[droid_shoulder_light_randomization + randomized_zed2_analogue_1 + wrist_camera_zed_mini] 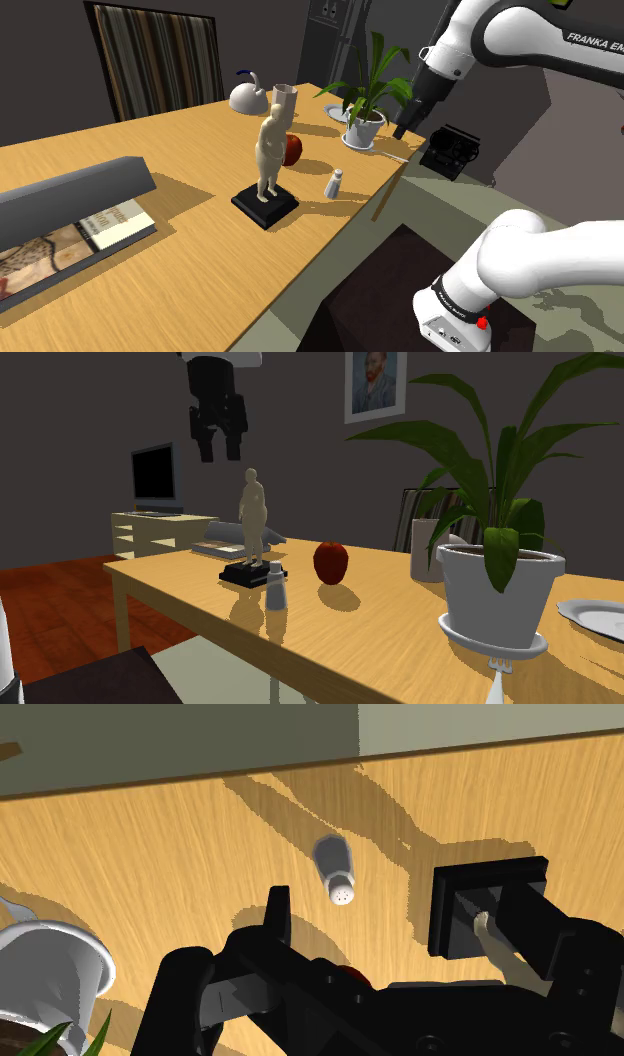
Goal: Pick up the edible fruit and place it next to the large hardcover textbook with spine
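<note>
A dark red apple [293,150] sits on the wooden table [180,160] just behind a tan figurine, and it is also visible as the apple [331,562] and as a red sliver [350,972] behind the hand. The large book [70,210], grey-covered with pictured pages, lies at the shoulder view's left; the book [235,537] lies past the figurine. My black gripper [448,152] hangs high over the table's near edge, well above and apart from the apple. The gripper [221,452] is open and empty, as is the gripper [400,919].
The figurine [268,155] on a black base, a small shaker [334,183], a potted plant [363,125], a white cup [284,100] and a kettle [245,96] crowd around the apple. A plate [600,617] and fork [497,682] lie by the pot [497,597].
</note>
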Controlling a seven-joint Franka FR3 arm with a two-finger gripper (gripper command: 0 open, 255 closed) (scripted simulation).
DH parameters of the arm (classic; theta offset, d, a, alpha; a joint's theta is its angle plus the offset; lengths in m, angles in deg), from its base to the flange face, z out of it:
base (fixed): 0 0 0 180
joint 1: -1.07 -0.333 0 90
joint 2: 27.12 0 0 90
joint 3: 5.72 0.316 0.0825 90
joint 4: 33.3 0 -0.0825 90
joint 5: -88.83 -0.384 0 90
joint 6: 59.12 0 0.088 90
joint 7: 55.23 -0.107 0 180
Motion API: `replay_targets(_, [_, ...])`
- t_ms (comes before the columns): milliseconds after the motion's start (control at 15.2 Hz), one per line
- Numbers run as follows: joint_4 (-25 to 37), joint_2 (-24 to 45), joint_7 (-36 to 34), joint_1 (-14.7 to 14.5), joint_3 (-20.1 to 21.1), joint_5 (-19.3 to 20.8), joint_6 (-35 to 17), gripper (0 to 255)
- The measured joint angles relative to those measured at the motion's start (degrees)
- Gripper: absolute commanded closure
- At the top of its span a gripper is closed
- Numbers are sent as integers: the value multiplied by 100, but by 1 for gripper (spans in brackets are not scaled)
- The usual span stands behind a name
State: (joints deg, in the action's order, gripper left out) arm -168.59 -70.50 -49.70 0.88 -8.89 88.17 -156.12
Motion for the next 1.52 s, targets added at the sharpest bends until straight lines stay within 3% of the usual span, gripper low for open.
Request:
replay_targets(198, [46,214,13,-18,5,-1,-169,0])
replay_targets(594, [484,1468,79,-103,25,-12,-996,0])
replay_targets(990, [1253,2797,110,-186,73,-28,-1571,0])
replay_targets(1518, [2642,4551,165,-249,128,-21,-1953,0])
